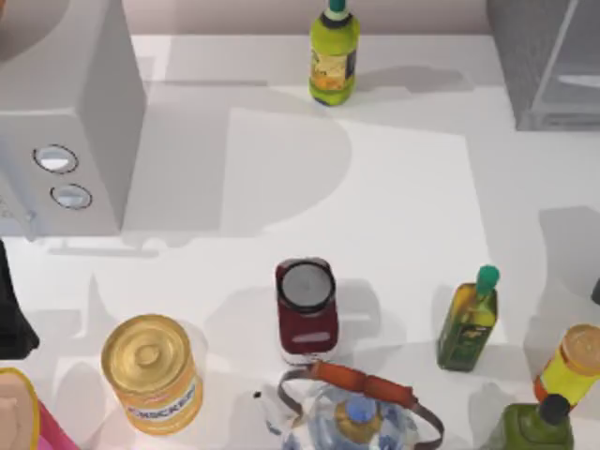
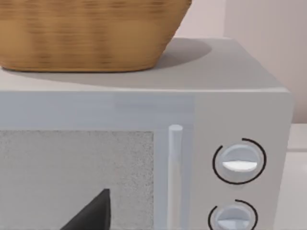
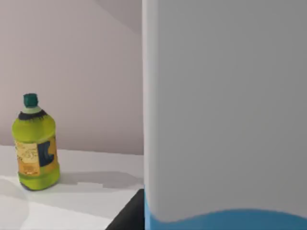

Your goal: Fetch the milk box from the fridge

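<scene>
**White carton face close before the right wrist, fridge at the back right**

White above and bright blue along its lower edge, a broad surface that looks like the milk box [image 3: 225, 120] stands close in front of the right wrist camera, with the yellow-green bottle [image 3: 34, 143] farther off by the wall. The fridge [image 1: 544, 66] sits at the tabletop's [image 1: 403, 206] far right corner. My right arm [image 1: 596, 292] is at the right edge and my left arm [image 1: 14, 309] at the left edge, facing the grey box with two dials [image 2: 230, 96]. How wide either the left pincer [image 2: 91, 213] or the right pincer stands, I cannot tell.
</scene>
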